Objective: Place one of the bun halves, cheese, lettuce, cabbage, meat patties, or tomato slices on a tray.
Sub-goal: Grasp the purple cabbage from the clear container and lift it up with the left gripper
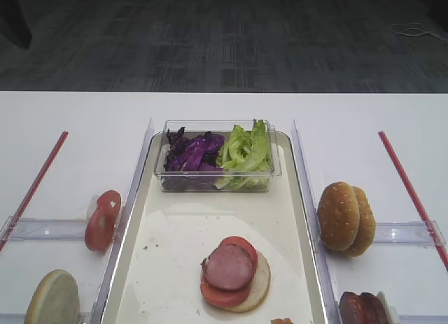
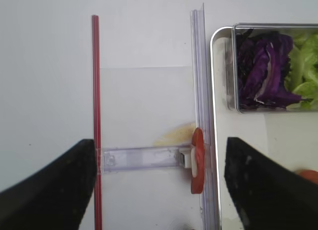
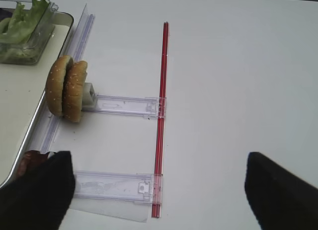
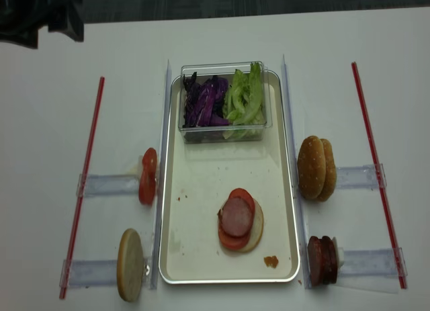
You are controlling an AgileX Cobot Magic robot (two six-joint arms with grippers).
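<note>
On the metal tray (image 1: 182, 233) lies a bun half (image 1: 261, 278) topped with tomato and a meat patty (image 1: 229, 266). Purple cabbage (image 1: 192, 152) and lettuce (image 1: 245, 149) fill a clear box at the tray's far end. Upright tomato slices (image 2: 197, 160) stand left of the tray, with my open left gripper (image 2: 159, 190) high above the table. Sesame bun halves (image 3: 67, 88) and meat patties (image 1: 364, 308) stand right of the tray. My open right gripper (image 3: 159, 195) hovers over a clear rail there, with nothing between its fingers. Cheese is out of view. The left gripper shows in the exterior views.
Another bun half (image 1: 52, 299) stands on edge at the front left. Red strips (image 1: 35, 184) (image 1: 409, 184) run along both outer sides, joined to the tray's clear side walls (image 1: 304, 177) by clear rails (image 3: 124, 105). A small sauce spot (image 4: 271, 261) marks the tray's front right.
</note>
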